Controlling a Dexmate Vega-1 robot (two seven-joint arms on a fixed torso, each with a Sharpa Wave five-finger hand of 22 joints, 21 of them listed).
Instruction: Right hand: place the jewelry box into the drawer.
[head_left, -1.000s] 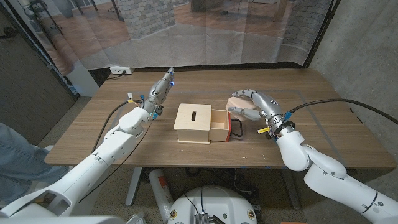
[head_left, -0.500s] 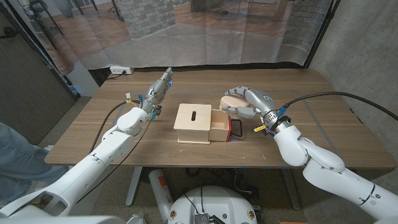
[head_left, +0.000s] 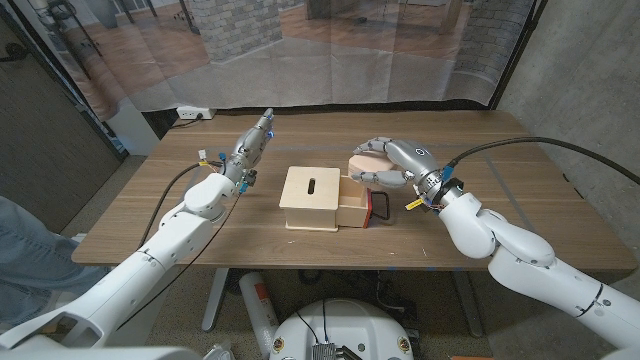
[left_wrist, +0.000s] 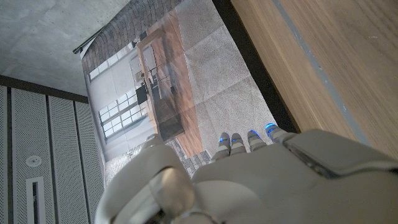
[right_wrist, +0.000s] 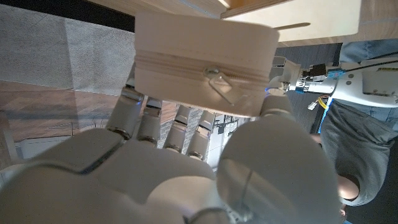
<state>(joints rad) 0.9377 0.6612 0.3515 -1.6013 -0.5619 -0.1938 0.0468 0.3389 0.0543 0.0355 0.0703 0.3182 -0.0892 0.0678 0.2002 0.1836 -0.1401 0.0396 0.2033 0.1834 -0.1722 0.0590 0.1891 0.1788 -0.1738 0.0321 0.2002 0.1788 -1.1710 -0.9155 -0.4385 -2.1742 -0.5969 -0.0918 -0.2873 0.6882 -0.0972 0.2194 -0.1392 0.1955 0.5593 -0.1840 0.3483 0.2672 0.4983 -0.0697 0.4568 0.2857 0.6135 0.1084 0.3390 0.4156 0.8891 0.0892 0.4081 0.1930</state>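
My right hand (head_left: 392, 163) grips the jewelry box (head_left: 366, 160), a pale pink zippered case, and holds it in the air just behind the open drawer (head_left: 358, 202). The right wrist view shows the jewelry box (right_wrist: 205, 62) clamped between my fingers (right_wrist: 158, 124) and thumb, zipper facing the camera. The drawer is pulled out to the right of a light wooden box (head_left: 312, 198) with a slot in its lid, and it has a red and black handle (head_left: 381, 207). My left hand (head_left: 252, 150) stands to the left of the wooden box, fingers straight and together, holding nothing.
The wooden table (head_left: 520, 200) has bare surface right of the drawer and in front of the box. A power strip (head_left: 193, 113) lies on the table's far left corner. A person's clothing (head_left: 25, 250) shows at the left edge.
My right hand has carried the jewelry box slightly left, toward the drawer. The left arm has barely moved.
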